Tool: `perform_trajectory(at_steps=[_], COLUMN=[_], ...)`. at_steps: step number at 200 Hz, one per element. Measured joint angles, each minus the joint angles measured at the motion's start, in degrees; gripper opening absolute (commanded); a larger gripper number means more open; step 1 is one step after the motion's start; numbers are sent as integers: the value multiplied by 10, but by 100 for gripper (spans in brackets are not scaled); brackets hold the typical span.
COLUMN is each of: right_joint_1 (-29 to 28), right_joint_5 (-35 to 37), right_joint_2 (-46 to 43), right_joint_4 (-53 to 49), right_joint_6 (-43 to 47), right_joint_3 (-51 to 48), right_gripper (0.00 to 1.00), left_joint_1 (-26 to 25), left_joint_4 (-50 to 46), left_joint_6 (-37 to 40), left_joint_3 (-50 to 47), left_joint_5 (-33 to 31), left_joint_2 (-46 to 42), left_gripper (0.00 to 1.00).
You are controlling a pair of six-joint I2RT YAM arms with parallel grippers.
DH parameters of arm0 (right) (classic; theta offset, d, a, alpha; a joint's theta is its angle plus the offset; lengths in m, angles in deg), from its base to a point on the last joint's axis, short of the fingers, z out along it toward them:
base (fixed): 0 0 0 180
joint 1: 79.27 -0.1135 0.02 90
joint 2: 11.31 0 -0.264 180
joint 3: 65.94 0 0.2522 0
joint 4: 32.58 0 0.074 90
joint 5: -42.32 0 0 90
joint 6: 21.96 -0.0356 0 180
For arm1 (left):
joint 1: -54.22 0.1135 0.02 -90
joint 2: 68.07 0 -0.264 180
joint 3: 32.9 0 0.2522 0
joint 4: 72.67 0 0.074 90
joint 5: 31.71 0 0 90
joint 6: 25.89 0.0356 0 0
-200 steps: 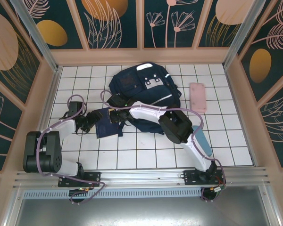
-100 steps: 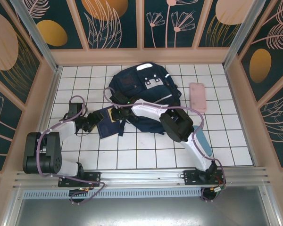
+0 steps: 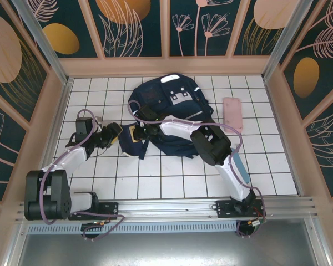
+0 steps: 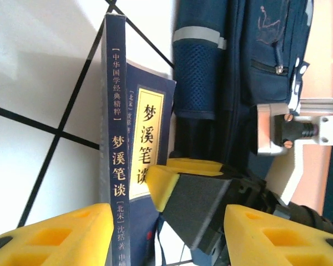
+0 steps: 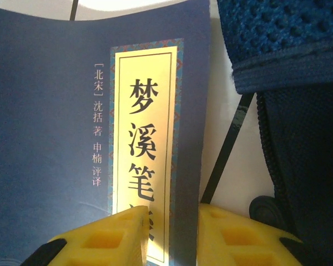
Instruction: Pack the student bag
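— The right hand (image 5: 172, 221)?
— Pinching the navy book (image 5: 55, 111) at its edge, beside the yellow label (image 5: 144, 138).
— And the left hand (image 3: 114, 133)?
— Spread, with the book's spine standing between its fingers.
— Where is the student bag (image 3: 166, 102)?
— Lying at the far middle of the white tiled surface (image 3: 172, 177), just right of the book.

Overhead camera looks down; close wrist cameras share book (image 5: 50, 83) and student bag (image 5: 288, 50).

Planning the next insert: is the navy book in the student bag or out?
Out. The navy book is beside the student bag, over the tiled table, its edge gripped by the right pincer.
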Motion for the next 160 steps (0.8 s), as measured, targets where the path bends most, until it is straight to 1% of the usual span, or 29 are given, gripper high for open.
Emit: perform_trajectory(at_steps=[14, 41, 67, 82, 111, 125, 147, 160], right_joint_1=[1, 2, 2, 1, 2, 2, 2, 2], right_joint_5=[-4, -6, -13, -22, -26, -26, -28, -30], right_joint_2=[-2, -7, -8, -8, -9, -9, -11, -12], right_joint_4=[6, 19, 28, 34, 41, 42, 48, 54], right_joint_6=[-3, -6, -11, -14, -16, -17, -18, -19], right_joint_3=[-4, -15, -20, -24, -27, -28, -33, -37], right_gripper=[29, 29, 29, 29, 29, 29, 29, 30], left_joint_1=[0, 0, -2, -8, -11, -11, -11, -11], left_joint_4=[13, 28, 75, 85, 87, 85, 75, 62], left_joint_6=[-15, -45, -107, -141, -175, -175, -163, -151], left_joint_3=[0, -2, -35, -58, -67, -63, -50, -41], left_joint_5=[5, 5, 4, 3, 1, -1, -7, -12], left_joint_2=[8, 16, 16, 16, 16, 16, 17, 19], left_gripper=[57, 61, 63, 64, 61, 56, 44, 34])
